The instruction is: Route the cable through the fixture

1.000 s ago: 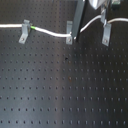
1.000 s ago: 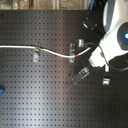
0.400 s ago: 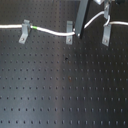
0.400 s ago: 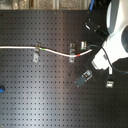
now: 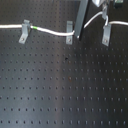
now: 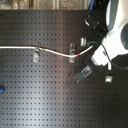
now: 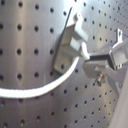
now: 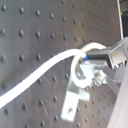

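Note:
The white cable (image 5: pixel 50 31) runs from the first exterior view's left edge through the first metal clip (image 5: pixel 24 33), with its green band (image 5: pixel 34 27) just past it. It reaches the second clip (image 5: pixel 69 34), then rises to my gripper (image 5: pixel 103 11) above the third clip (image 5: pixel 106 34). In the second exterior view the cable (image 6: pixel 20 48) passes two clips (image 6: pixel 36 53) towards the gripper (image 6: pixel 95 56). In both wrist views the gripper (image 7: pixel 98 68) (image 8: pixel 98 61) is shut partway along the cable, right beside a clip (image 7: pixel 71 42) (image 8: pixel 75 97).
The black perforated board (image 5: pixel 60 85) carries the clips. The white robot arm (image 6: pixel 117 30) hangs over the second exterior view's right side. Another clip (image 6: pixel 107 77) stands past the gripper, and a small blue thing (image 6: pixel 1 90) lies at the second exterior view's left edge.
The gripper with the cable has shifted slightly near the third clip. The cable through the first two clips has stayed put.

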### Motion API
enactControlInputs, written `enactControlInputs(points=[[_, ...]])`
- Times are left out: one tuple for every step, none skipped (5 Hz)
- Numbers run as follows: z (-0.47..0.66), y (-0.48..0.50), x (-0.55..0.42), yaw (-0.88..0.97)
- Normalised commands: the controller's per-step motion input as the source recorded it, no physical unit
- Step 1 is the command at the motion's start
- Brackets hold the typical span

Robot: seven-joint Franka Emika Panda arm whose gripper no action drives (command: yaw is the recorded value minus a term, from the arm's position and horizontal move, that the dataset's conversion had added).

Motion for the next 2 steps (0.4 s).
enactControlInputs(points=[[0.01, 0.04, -0.344, 0.27], [-0.03, 0.101, -0.293, 0.27]])
